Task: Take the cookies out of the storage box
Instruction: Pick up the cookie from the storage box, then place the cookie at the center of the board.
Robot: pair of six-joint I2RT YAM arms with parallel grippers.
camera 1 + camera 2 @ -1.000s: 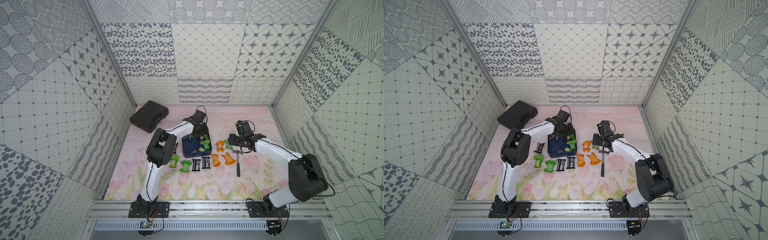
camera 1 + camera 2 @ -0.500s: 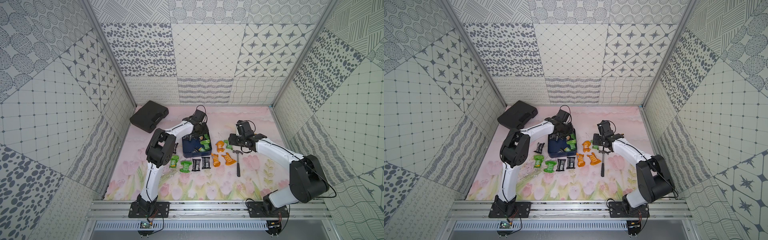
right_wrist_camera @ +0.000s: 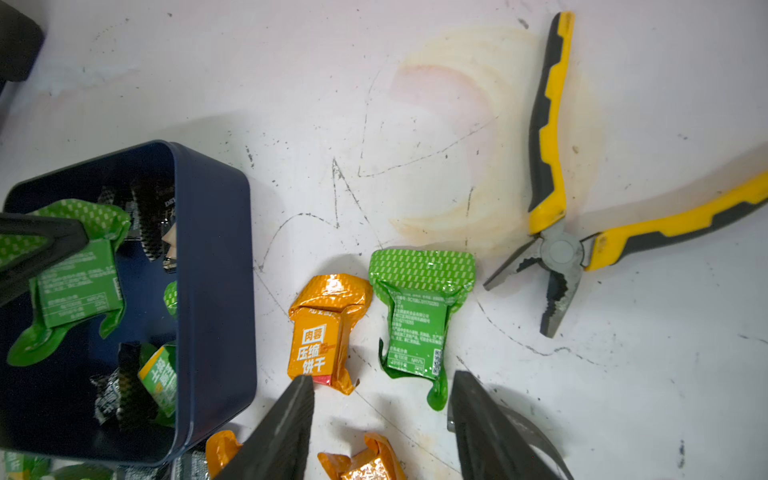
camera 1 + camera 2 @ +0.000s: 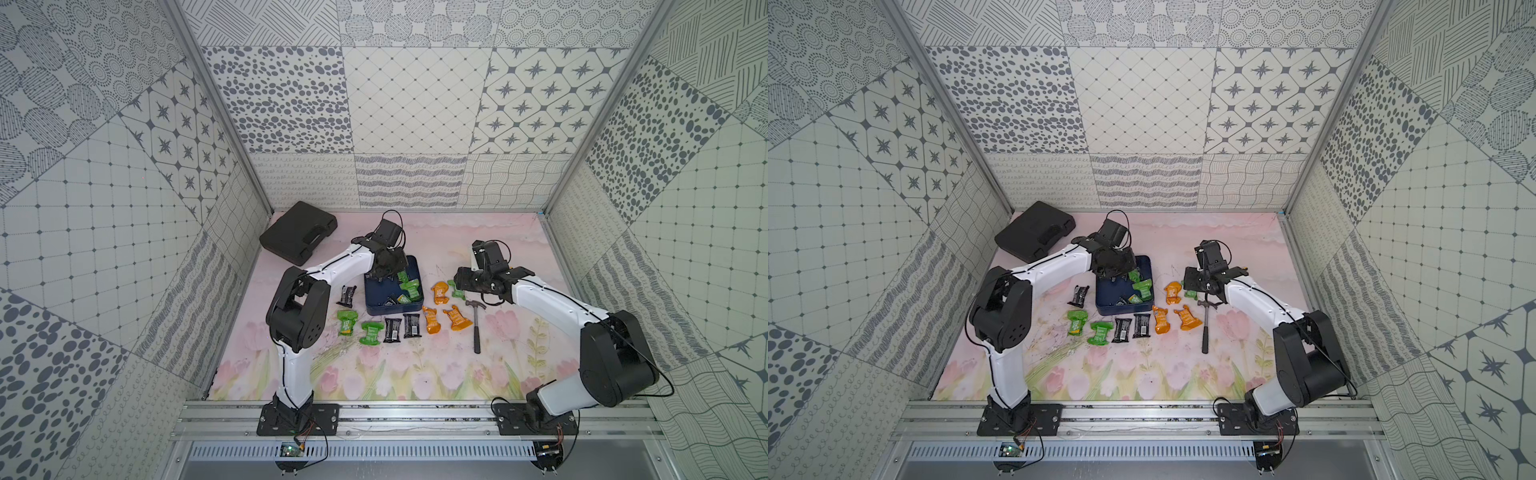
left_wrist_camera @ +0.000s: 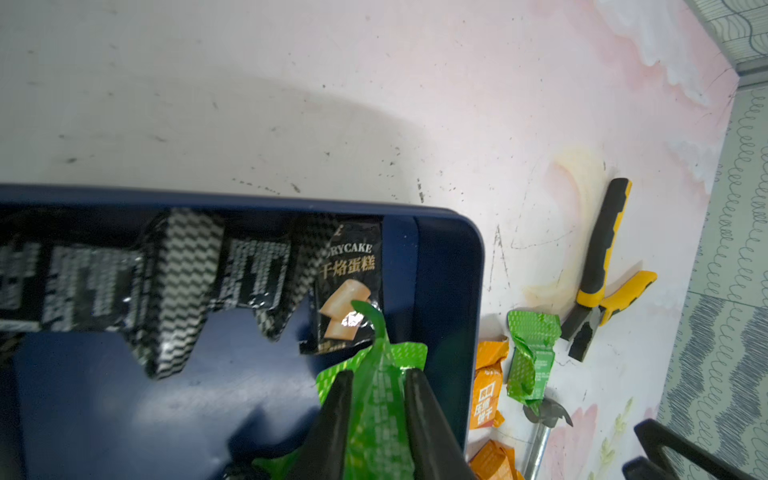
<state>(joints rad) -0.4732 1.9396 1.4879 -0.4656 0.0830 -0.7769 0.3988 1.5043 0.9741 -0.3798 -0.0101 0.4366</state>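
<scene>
While the left gripper [image 5: 380, 419] hangs over a corner of the storage box [image 5: 449, 291], its two fingers are pinched tight on a green cookie packet [image 5: 380, 386], and it's a firm hold! Beneath it, black packets [image 5: 95, 286] lie along one wall of the navy box, and more greens [image 4: 411, 289] sit inside too. Over to the right gripper [image 3: 381, 386]: jaws spread wide, nothing between them, hovering above an orange packet [image 3: 324, 328] and a second green packet [image 3: 419, 316] lying side by side on the surface [image 3: 374, 83], just outside the box. In both top views a row of cookies [image 4: 392, 330] [image 4: 1121, 330], greens, blacks and oranges, runs along the box's near side. A hammer [image 4: 476, 332] lies just beside the oranges, and yellow-handled pliers [image 3: 559, 249] lie open near that second green packet.
</scene>
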